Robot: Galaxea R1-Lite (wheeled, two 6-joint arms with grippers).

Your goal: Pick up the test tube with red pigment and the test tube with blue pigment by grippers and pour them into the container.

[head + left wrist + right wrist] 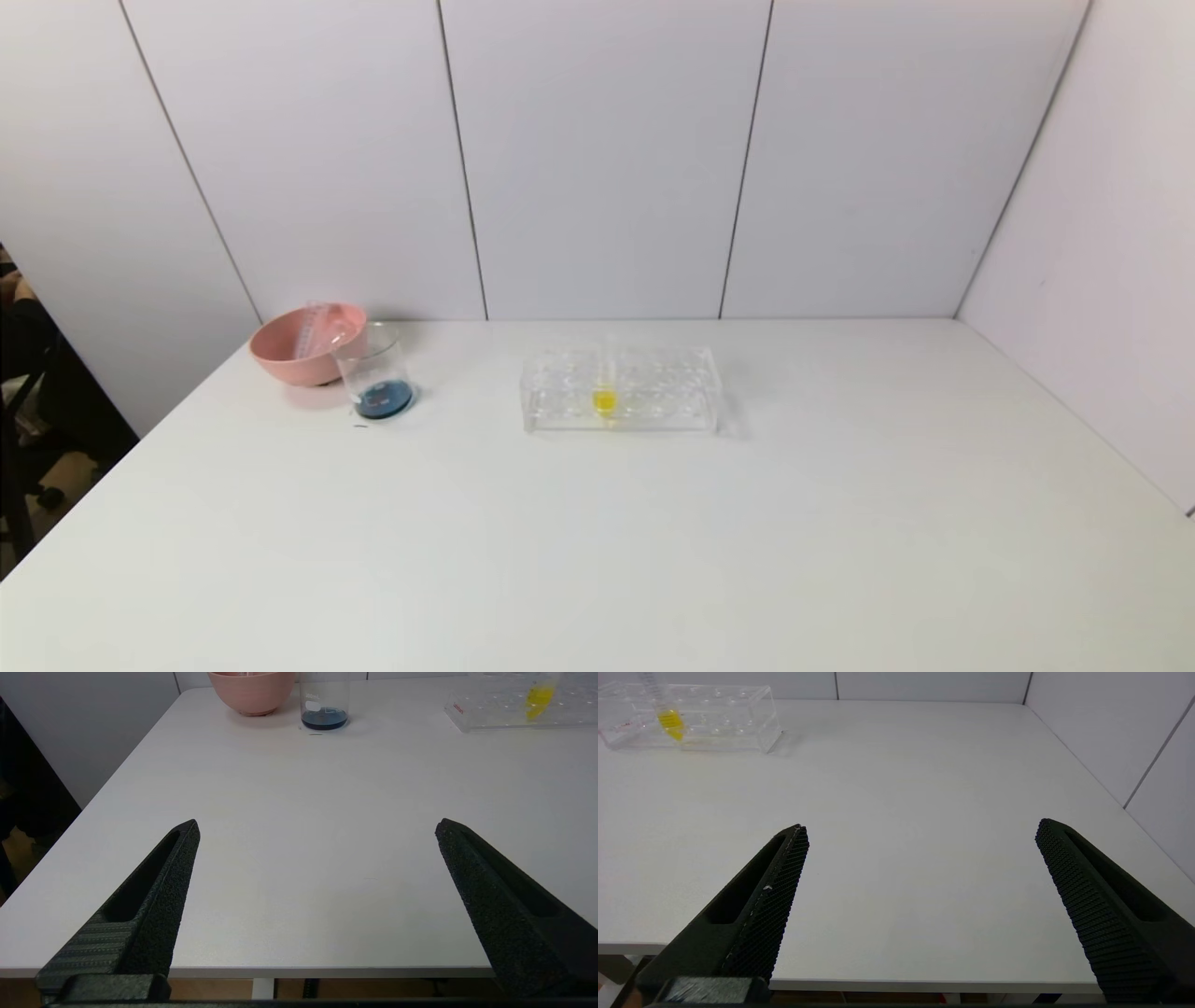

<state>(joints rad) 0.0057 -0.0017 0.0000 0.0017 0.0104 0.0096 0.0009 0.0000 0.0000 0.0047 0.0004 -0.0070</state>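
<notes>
Looking like a small lab test bench: plain white surface (653, 541) boxed in by pale panel walls (607, 159). Sitting far ahead of the left hand (317, 828), a graduated glass container (324, 704) holding dark blue liquid, just beside a pink bowl (252, 693). Standing far ahead of the right hand (922, 830), a clear tube rack (714, 718) carrying a yellow-liquid tube (670, 718).
</notes>
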